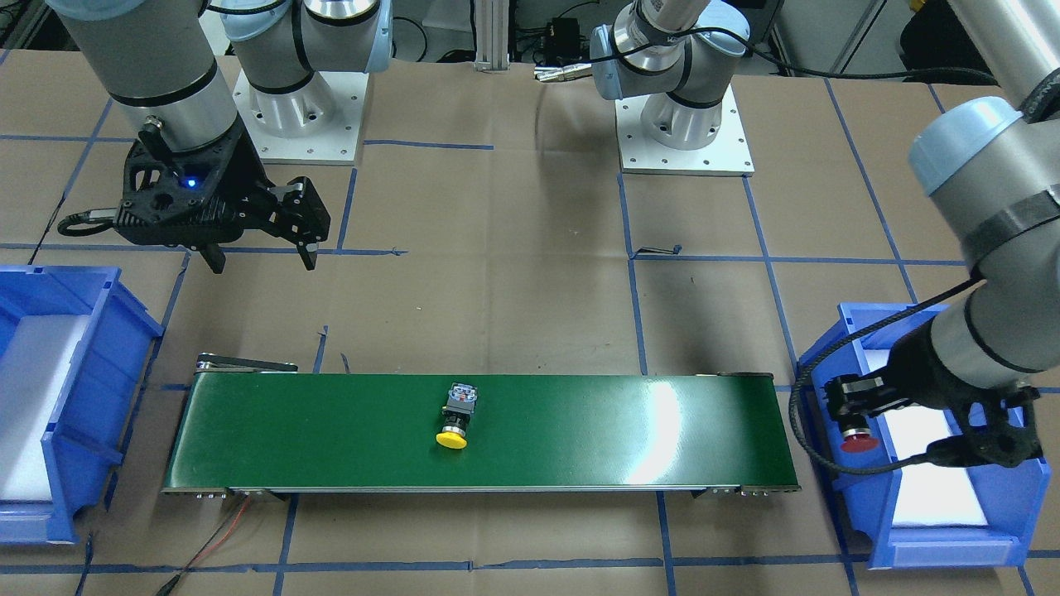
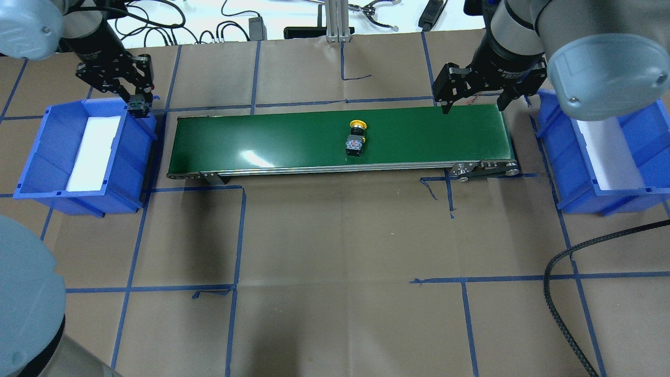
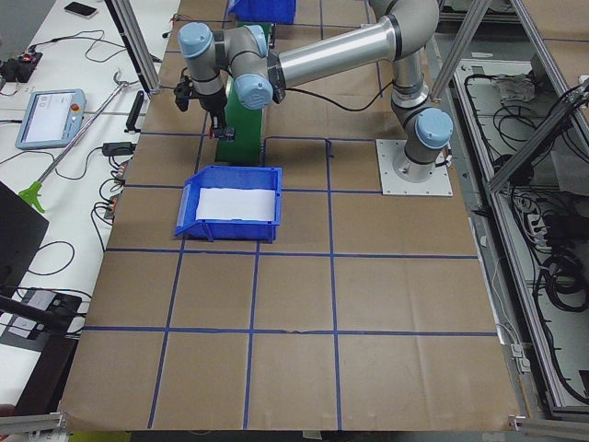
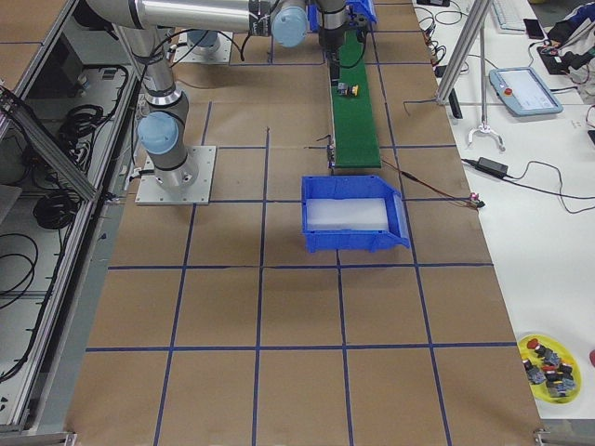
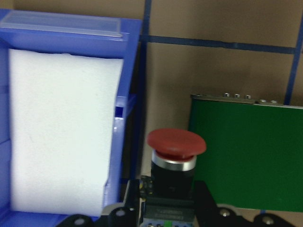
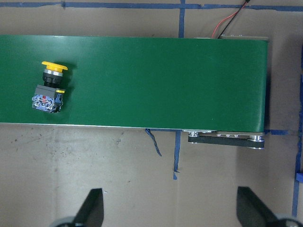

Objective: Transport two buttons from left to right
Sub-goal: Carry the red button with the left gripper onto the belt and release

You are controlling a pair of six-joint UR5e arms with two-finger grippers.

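Note:
The yellow button lies on its side near the middle of the green conveyor belt. It also shows in the front-facing view and the right wrist view. My left gripper is shut on the red button, cap pointing sideways. It holds the button above the gap between the left blue bin and the belt's left end. The red cap shows in the front-facing view. My right gripper is open and empty, above the far edge of the belt's right end.
A second blue bin with a white liner stands past the belt's right end. The table is brown paper with blue tape lines. A black cable crosses the near right.

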